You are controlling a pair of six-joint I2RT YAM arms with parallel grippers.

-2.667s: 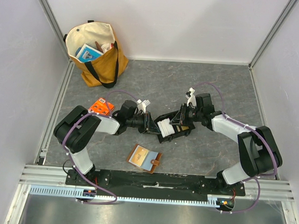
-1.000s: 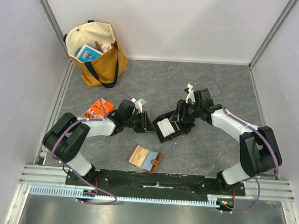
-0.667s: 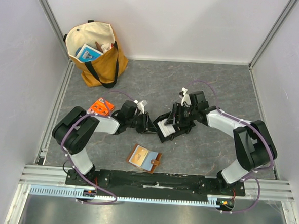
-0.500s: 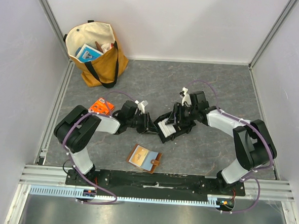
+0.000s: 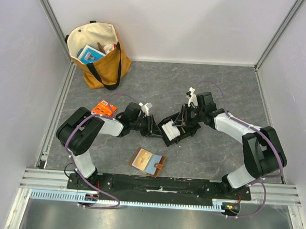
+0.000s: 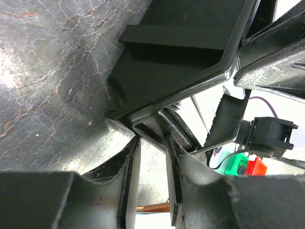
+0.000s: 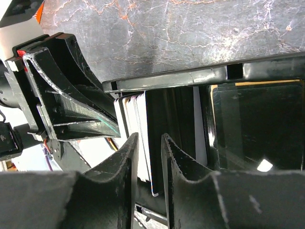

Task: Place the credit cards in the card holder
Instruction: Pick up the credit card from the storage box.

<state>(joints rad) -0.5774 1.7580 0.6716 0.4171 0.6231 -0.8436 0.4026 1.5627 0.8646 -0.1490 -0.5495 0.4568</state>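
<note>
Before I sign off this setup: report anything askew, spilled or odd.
The tray sits diagonally, one corner pinched by the left pincer. The cards in it stand on edge, unevenly spread. Nothing looks spilled or damaged.

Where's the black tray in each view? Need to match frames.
Top external: black tray at centre.
Left wrist: fills the upper middle.
Right wrist: its rim crosses mid-frame.
Shared landmark: grey marbled tabletop, in all three.
</note>
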